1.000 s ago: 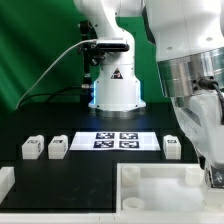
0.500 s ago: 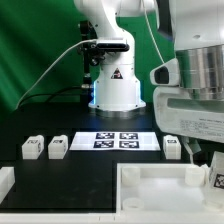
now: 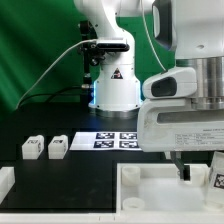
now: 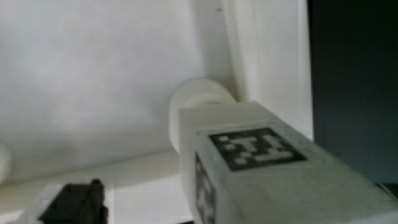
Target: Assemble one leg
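One leg (image 3: pixel 216 172), a white post with a tag, stands at the near right corner of the large white tray-like part (image 3: pixel 150 185). In the wrist view the leg (image 4: pixel 258 150) fills the lower right of the frame beside a rounded corner boss (image 4: pixel 205 95). My gripper (image 3: pixel 200 172) hangs over that corner. One dark finger (image 4: pixel 71 200) shows with a white gap between it and the leg; the other finger is hidden behind the leg. The jaws look spread wide. Two more legs (image 3: pixel 31 148) (image 3: pixel 57 147) lie on the black table at the exterior view's left.
The marker board (image 3: pixel 115 140) lies mid-table in front of the robot base (image 3: pixel 115 85). A small white part (image 3: pixel 5 180) sits at the exterior view's left edge. My hand's wide body (image 3: pixel 185 125) hides the table behind it.
My hand has turned about its axis, now covering the leg that lay at mid-right. The leg at the corner has hardly moved.
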You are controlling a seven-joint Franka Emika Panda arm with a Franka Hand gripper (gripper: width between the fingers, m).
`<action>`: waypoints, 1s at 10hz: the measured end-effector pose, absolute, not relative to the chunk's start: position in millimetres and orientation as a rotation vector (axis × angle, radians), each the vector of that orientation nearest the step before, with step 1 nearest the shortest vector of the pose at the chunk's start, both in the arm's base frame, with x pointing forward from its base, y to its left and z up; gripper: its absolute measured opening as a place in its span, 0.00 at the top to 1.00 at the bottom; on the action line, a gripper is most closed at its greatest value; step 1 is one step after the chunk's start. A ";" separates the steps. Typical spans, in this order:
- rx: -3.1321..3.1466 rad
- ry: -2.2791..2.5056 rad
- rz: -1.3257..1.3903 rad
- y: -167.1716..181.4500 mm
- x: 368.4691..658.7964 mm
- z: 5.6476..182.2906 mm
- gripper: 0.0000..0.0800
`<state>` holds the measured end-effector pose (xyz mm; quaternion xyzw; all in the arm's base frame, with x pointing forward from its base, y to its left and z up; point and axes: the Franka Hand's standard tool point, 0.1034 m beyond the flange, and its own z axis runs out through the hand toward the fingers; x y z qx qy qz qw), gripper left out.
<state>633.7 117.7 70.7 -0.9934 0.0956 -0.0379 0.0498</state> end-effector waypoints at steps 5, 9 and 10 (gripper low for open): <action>-3.006 0.424 -0.107 118.0 633.4 70.2 0.64; -2.729 1.246 -0.043 113.8 633.8 68.6 0.64; -2.596 1.473 -0.015 113.1 633.3 68.2 0.64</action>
